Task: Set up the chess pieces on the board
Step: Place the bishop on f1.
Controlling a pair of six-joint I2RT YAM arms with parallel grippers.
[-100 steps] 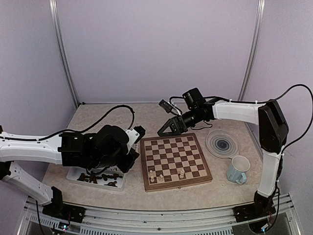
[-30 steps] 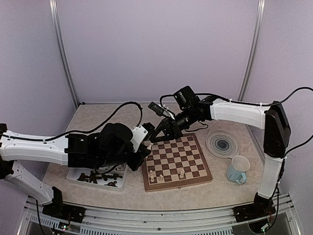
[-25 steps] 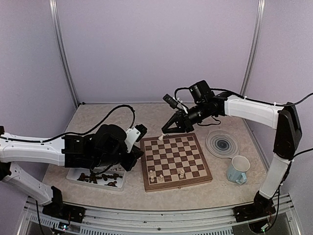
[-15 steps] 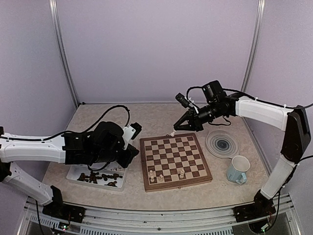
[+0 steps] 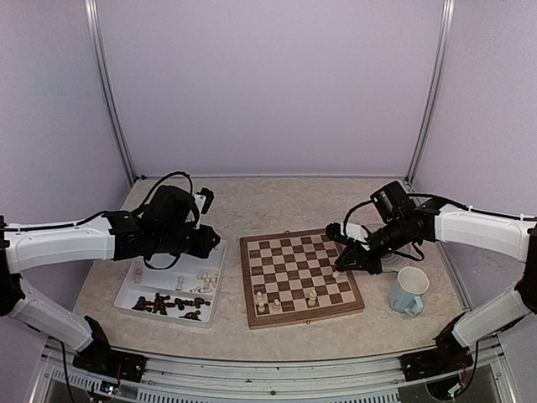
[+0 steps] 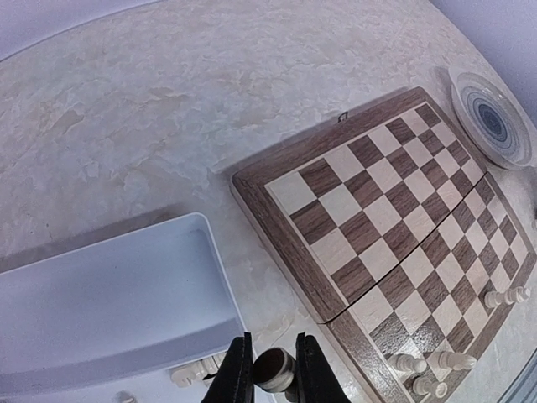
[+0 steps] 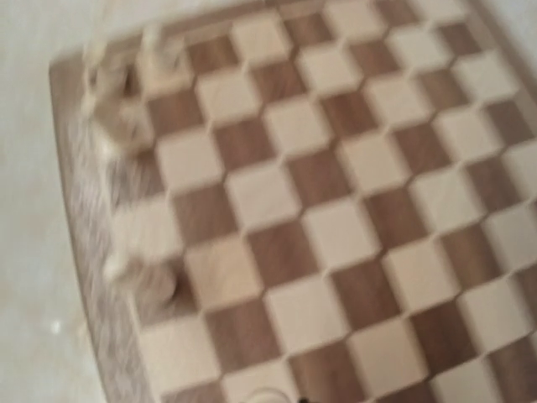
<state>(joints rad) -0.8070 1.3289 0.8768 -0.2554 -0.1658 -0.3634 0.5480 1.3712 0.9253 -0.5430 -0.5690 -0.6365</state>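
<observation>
As the right gripper (image 5: 341, 267) is clamping a pale piece (image 5: 337, 273), the board (image 5: 294, 260) is lying just beneath it, right-edge squares nearest.

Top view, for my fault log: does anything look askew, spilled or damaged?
Nothing spilled or damaged. The board sits slightly turned against the near edge of the table; dark chess pieces lie jumbled in the white tray.

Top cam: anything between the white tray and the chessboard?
Nothing. Only a bare strip of table separates the tray from the board, as the top view shows; the left wrist view agrees.
</observation>
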